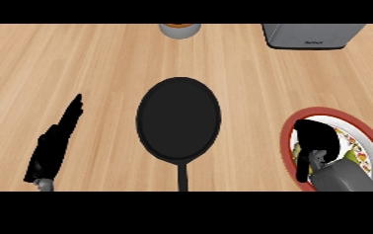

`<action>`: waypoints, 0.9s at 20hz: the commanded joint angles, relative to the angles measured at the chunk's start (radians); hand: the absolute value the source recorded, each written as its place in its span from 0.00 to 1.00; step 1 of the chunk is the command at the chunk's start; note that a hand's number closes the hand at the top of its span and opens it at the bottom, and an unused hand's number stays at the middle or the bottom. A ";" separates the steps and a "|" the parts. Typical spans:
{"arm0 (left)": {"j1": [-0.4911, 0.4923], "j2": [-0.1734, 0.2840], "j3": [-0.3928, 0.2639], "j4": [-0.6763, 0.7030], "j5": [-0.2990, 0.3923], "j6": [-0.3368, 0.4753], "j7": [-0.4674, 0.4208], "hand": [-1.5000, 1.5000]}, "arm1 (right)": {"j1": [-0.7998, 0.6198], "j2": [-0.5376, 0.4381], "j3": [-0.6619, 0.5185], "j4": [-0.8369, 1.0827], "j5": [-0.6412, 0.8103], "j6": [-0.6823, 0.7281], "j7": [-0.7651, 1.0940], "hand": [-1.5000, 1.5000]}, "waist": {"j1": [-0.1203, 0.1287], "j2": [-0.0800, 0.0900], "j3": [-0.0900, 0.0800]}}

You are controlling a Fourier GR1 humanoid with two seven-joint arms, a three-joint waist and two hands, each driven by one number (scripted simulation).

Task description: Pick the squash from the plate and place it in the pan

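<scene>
Wooden counter (87, 60): right hand (318, 139) curled down over the squash (356, 155) on the plate (291, 124) at the right edge; lift straight before crossing to the pan (178, 119); left hand (55, 144) rests flat-fingered.

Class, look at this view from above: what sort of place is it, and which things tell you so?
Probably a kitchen counter: a wooden countertop carries a black frying pan, a red-rimmed plate and a grey appliance, perhaps a toaster, at the far edge.

bare counter (87, 60) between plate (286, 129) and pan (178, 119), nothing blocking
</scene>
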 commanded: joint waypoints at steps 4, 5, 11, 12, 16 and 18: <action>0.012 -0.048 0.016 0.025 -0.039 -0.002 -0.033 0.50 | 0.086 0.064 -0.050 0.027 0.041 -0.081 -0.061 1.00 | -0.004 0.004 0.004; 0.016 -0.012 0.025 -0.004 -0.030 -0.034 -0.007 0.50 | 0.010 0.031 -0.097 0.044 -0.023 -0.016 -0.147 1.00 | 0.000 0.004 0.004; 0.036 -0.018 0.013 -0.040 -0.023 -0.035 -0.012 0.50 | -0.034 -0.013 -0.103 0.097 -0.131 -0.013 -0.505 1.00 | 0.014 0.007 0.006; 0.027 -0.036 0.015 -0.014 -0.041 -0.010 -0.018 0.50 | -0.012 -0.033 -0.098 0.065 -0.127 -0.013 -0.545 1.00 | 0.003 0.005 0.005; -0.022 -0.014 0.052 0.013 -0.020 -0.047 0.018 0.50 | -0.065 -0.052 -0.122 0.103 -0.005 -0.192 -0.614 1.00 | -0.001 0.005 0.005; -0.020 -0.024 0.043 0.002 -0.027 -0.041 0.015 0.50 | -0.079 -0.048 -0.170 0.056 -0.011 -0.254 -0.612 1.00 | -0.004 0.004 0.005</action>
